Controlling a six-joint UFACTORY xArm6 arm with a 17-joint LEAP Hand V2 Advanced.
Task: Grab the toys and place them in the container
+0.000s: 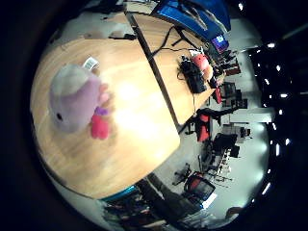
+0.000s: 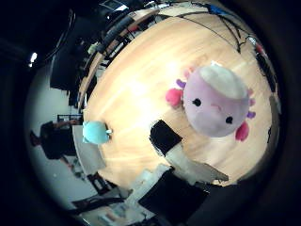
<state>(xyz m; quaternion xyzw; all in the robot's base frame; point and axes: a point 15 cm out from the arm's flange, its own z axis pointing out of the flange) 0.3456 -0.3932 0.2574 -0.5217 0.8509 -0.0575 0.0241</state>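
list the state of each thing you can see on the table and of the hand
purple plush toy: lying on the wooden table, face up toward the palm, not held
teal plush toy: sitting at the table's edge, apart from the purple one, not held
hand: above the table, holding nothing; finger pose unclear
container: not in view
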